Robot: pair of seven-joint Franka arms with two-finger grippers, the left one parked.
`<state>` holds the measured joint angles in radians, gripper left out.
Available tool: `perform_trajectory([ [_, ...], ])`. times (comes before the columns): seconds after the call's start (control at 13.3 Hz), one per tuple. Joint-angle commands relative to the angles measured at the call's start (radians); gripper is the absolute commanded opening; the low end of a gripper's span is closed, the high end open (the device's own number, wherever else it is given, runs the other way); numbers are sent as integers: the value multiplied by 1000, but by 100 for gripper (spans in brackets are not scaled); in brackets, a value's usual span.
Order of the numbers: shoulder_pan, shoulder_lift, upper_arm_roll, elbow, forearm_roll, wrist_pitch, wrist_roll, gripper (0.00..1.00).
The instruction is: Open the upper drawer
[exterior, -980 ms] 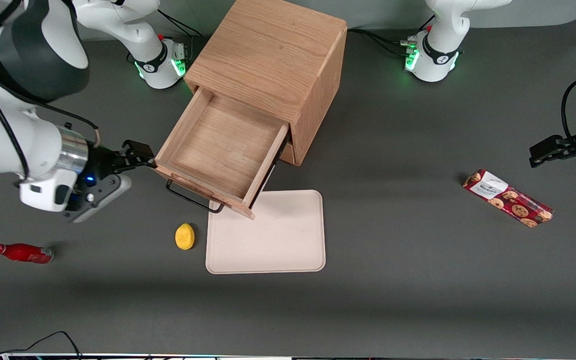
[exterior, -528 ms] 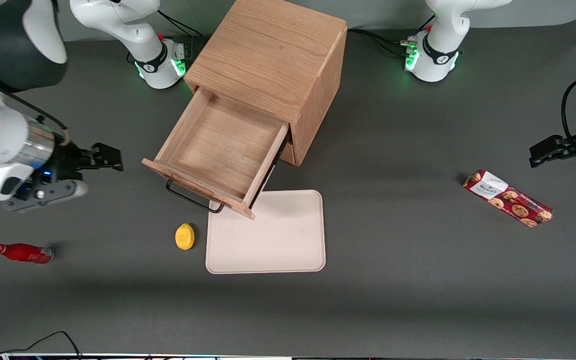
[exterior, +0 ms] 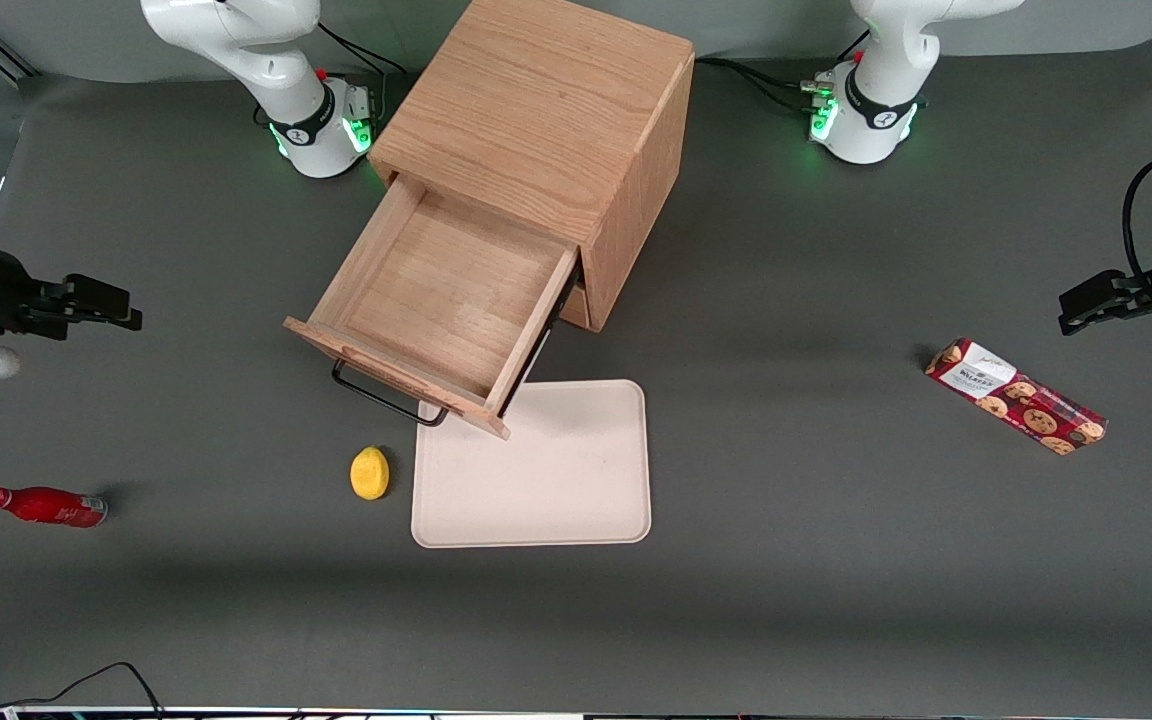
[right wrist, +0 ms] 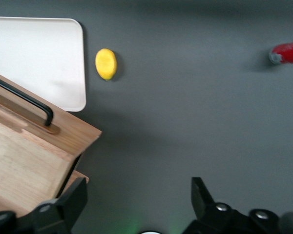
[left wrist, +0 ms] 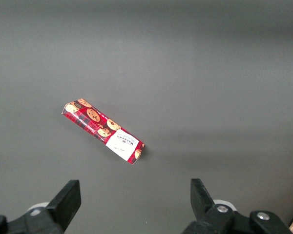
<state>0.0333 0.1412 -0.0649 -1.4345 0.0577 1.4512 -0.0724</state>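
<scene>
A cabinet [exterior: 546, 130] stands on the counter [exterior: 786, 600], with its upper drawer [exterior: 436, 300] pulled out toward the front camera. The drawer's handle [exterior: 381, 395] overhangs one corner of a tray [exterior: 536, 480] that lies flat, nearer the camera. A lemon [exterior: 369, 472] sits just beside the tray. A bottle [exterior: 41, 505] lies toward the working arm's end. The tool [exterior: 101, 305] hovers with its fingers apart, well apart from the drawer. A biscuit packet [exterior: 1016, 396] lies toward the parked arm's end.
</scene>
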Motion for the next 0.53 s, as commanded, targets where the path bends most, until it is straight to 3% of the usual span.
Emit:
perform_trajectory([
  [0.0, -55, -118, 28, -147, -44, 58, 3, 100],
  [0.23, -110, -141, 74, -172, -99, 80, 2, 100],
  [0.45, -118, -155, 70, -166, -101, 77, -6, 100],
])
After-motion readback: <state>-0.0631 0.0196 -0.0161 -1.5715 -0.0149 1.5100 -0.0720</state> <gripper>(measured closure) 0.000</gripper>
